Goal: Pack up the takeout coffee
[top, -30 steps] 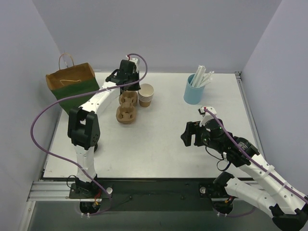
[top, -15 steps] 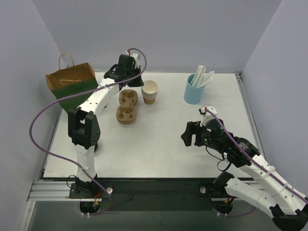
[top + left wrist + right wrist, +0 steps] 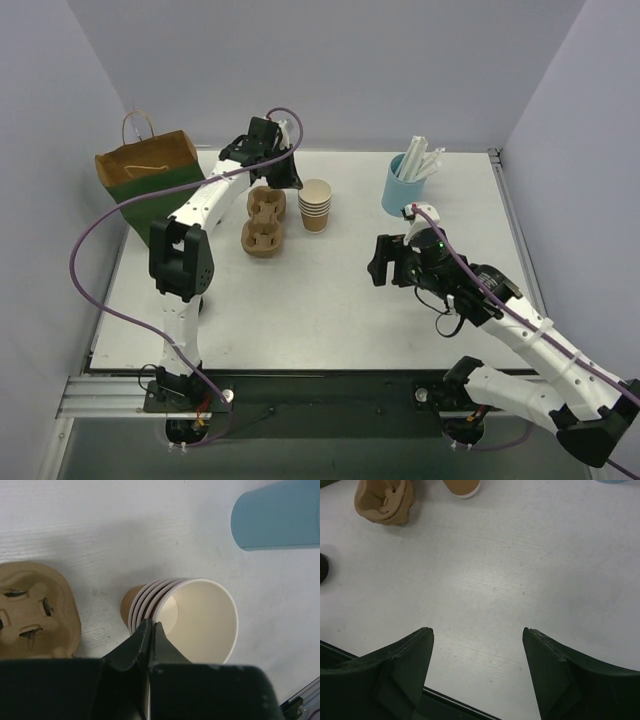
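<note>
White table (image 3: 330,300). We are seeing no takeout coffee in any view. Fingers of left gripper (image 3: 150,627) pressed together at cup stack (image 3: 200,615) rim; right gripper (image 3: 476,630) hanging spread over table. We are judging handling of cup stack in hand.

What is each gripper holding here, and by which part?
The left gripper pinches the cup stack by its top cup's rim; the right gripper is open and empty.
</note>
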You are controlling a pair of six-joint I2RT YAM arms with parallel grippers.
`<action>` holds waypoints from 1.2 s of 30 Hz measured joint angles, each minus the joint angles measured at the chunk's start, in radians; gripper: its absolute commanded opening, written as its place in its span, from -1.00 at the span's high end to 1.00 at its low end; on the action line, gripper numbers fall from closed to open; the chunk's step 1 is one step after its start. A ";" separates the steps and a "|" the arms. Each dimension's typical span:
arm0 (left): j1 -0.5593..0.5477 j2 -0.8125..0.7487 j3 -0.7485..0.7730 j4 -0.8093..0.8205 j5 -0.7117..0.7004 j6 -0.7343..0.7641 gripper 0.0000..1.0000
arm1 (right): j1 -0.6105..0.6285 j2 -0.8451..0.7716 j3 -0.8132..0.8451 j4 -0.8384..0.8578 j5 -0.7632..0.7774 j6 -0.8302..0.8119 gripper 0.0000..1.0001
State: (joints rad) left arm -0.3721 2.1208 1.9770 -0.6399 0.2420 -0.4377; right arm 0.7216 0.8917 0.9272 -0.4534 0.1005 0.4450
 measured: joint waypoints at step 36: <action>0.002 0.016 0.167 -0.137 -0.013 0.024 1.00 | 0.000 0.004 0.037 0.054 -0.026 0.041 -0.48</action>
State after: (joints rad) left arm -0.3698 2.1372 2.1441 -0.7773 0.2291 -0.4133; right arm 0.7216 0.8959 0.9642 -0.3992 0.0750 0.4858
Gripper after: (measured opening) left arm 0.025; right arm 0.740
